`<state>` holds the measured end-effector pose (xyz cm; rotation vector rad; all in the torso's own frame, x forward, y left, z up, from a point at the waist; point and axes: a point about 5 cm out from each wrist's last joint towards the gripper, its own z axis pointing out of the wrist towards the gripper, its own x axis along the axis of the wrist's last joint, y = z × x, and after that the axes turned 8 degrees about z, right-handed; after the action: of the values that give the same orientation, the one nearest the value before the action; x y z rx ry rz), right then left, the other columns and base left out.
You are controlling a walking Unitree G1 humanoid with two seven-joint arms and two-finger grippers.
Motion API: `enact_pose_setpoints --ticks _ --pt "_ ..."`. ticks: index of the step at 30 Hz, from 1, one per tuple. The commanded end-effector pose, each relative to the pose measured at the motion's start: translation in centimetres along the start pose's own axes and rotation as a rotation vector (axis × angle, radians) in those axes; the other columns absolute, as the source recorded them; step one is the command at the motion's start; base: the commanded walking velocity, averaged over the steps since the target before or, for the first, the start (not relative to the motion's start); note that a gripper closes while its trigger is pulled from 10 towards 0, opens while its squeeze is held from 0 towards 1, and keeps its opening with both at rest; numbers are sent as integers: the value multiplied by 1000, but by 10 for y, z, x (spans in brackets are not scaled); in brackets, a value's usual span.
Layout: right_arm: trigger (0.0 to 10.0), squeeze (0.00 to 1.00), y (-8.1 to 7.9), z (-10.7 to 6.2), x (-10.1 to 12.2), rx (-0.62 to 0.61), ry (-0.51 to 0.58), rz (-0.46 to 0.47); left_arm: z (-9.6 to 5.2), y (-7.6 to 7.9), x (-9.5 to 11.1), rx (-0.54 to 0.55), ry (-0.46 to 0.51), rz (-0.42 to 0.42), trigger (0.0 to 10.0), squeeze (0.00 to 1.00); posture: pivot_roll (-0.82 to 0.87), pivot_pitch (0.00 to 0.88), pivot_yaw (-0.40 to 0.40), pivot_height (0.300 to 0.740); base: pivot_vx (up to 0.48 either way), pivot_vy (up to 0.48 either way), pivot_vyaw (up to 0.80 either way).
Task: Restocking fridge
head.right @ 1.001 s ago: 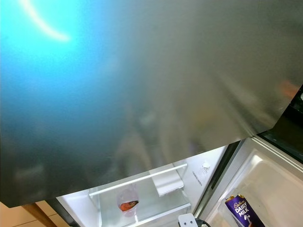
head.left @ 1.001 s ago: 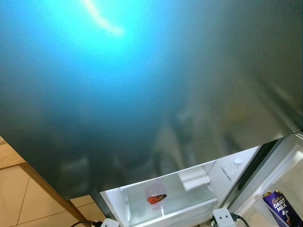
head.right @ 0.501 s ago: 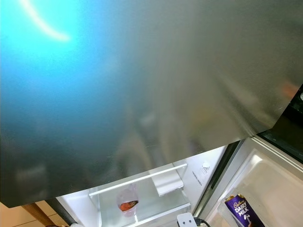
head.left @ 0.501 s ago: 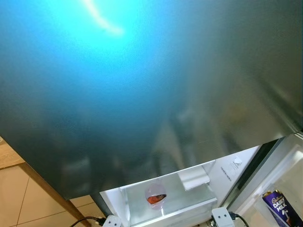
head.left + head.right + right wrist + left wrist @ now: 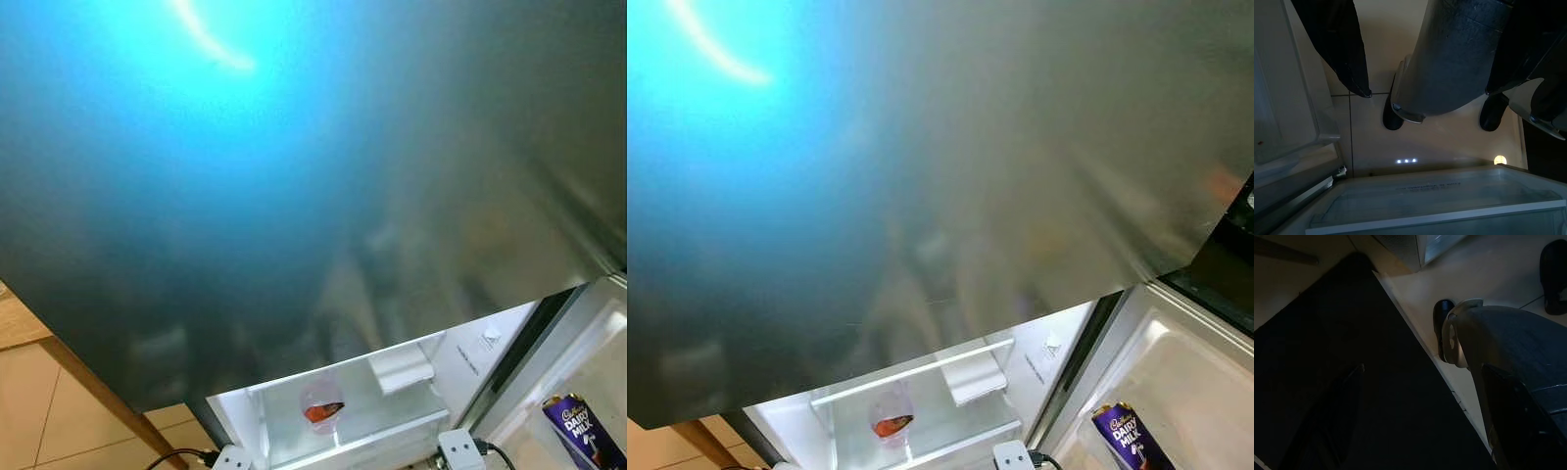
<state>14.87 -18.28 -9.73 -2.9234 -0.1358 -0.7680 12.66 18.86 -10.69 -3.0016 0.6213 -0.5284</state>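
Observation:
A closed brushed-steel fridge door (image 5: 294, 196) with a blue glare spans most of the head views. Under it the lower compartment (image 5: 284, 431) stands open and lit. On its shelf sits a small clear bag (image 5: 322, 408) holding something red-orange, with a white box-like part (image 5: 400, 370) beside it. A purple Dairy Milk chocolate bar (image 5: 580, 426) stands in the open door's rack at the right. Both arms hang low. My left gripper (image 5: 1420, 431) is open over dark floor, and my right gripper (image 5: 1427, 92) is open above the tile floor in front of the fridge, both empty.
A wooden edge (image 5: 88, 382) and beige floor tiles (image 5: 39, 411) lie at the lower left. A black appliance (image 5: 1234, 255) sits past the door's right edge. My own silver leg (image 5: 1459, 54) and black feet (image 5: 1391, 115) show between the fingers.

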Motion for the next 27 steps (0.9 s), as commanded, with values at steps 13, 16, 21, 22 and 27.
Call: enact_pose_setpoints --ticks 13,16,21,22,27 --pt "10000 0 14 -4 -6 -55 -2 111 1 13 -3 -36 -15 -12 10000 0 -32 0 -19 740 0 0 0" --pt "10000 0 19 -5 -4 -79 11 149 1 13 -4 -34 -17 -7 10000 0 -32 0 -22 740 0 0 0" --pt "10000 0 30 -7 1 -119 42 222 0 10 -9 -29 -27 1 10000 0 -39 0 -32 740 0 0 0" --pt "10000 0 32 -8 1 -124 47 236 0 8 -11 -20 -31 -8 10000 0 -36 0 -36 740 0 0 0" --pt "10000 0 37 -10 0 -130 41 224 -2 1 -15 7 -29 -62 10000 0 -30 0 -39 740 0 0 0"
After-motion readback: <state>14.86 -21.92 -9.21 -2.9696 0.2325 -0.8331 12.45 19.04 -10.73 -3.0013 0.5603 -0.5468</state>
